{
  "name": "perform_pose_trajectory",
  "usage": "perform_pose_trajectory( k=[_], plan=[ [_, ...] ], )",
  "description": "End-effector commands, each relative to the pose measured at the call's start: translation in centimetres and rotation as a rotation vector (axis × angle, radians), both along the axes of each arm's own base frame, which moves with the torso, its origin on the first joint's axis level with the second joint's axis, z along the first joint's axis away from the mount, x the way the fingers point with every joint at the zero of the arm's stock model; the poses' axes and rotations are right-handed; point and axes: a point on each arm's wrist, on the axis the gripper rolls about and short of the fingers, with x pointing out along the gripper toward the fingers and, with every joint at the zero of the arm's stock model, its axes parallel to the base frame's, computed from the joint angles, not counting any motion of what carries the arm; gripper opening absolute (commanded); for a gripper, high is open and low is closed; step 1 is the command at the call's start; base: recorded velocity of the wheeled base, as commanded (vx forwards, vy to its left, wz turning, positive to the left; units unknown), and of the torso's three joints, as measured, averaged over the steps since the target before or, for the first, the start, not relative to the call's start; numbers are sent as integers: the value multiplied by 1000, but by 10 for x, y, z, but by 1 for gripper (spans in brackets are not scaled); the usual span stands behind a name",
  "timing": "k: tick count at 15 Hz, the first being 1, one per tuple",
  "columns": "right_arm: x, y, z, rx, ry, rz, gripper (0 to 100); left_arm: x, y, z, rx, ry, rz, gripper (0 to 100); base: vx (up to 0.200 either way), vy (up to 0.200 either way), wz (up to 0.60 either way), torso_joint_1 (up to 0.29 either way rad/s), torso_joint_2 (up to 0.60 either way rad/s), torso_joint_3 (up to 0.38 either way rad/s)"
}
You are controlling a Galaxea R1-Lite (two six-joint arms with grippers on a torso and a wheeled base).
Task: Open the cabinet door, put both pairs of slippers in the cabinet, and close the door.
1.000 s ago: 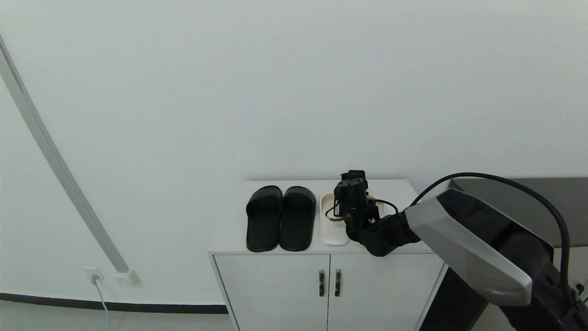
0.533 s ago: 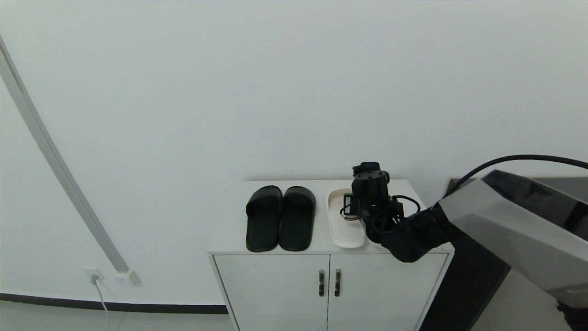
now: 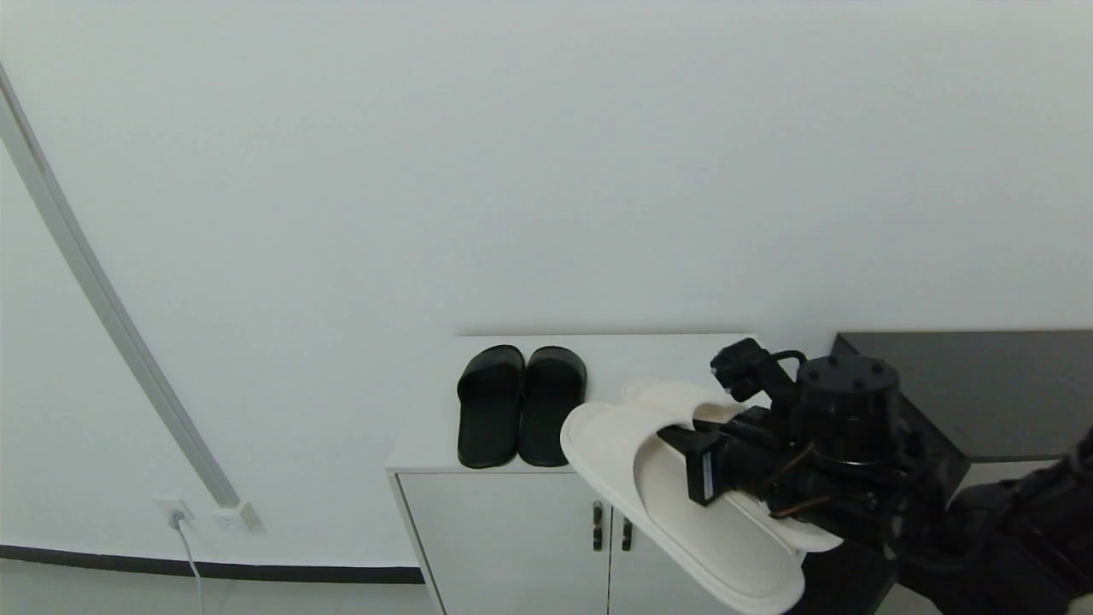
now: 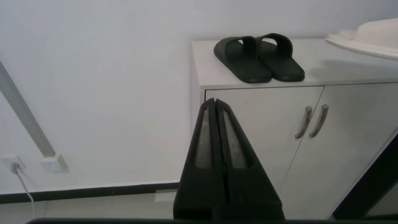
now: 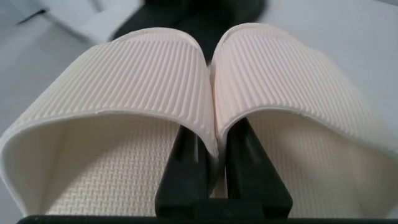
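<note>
White slippers (image 3: 683,487) hang before the shut cabinet doors (image 3: 504,547), pinched by their straps in the right gripper (image 5: 214,155), and may slip free on any swing, while the left gripper (image 4: 216,124) sits closed, empty.

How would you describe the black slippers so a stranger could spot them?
Find the low white cabinet against the bare wall. On its top, toward the left end, the black slippers lie flat side by side. They are the dark pair; the white pair is held off the cabinet by the right hand.
</note>
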Motion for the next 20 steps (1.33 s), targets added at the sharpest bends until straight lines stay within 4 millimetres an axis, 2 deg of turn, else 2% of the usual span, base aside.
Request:
perform_pose_trajectory(
  k=[1,2,4,11,14,20],
  plan=[
    [-35,-24,20,32,-45,108,0,0,0,0,-1,1,0,0,0,0,0,0,0,0],
    [-43,-29,22,46,-40,179,0,0,0,0,-1,1,0,0,0,0,0,0,0,0],
    [-47,-31,19,37,-30,196,0,0,0,0,-1,1,0,0,0,0,0,0,0,0],
    [-46,-30,11,22,-5,206,0,0,0,0,-2,1,0,0,0,0,0,0,0,0],
    [-45,-29,8,13,5,204,0,0,0,0,-2,1,0,0,-200,0,0,14,6,2],
    [-46,-32,2,-22,-2,210,0,0,0,0,-2,1,0,0,0,0,0,0,0,0]
  ],
)
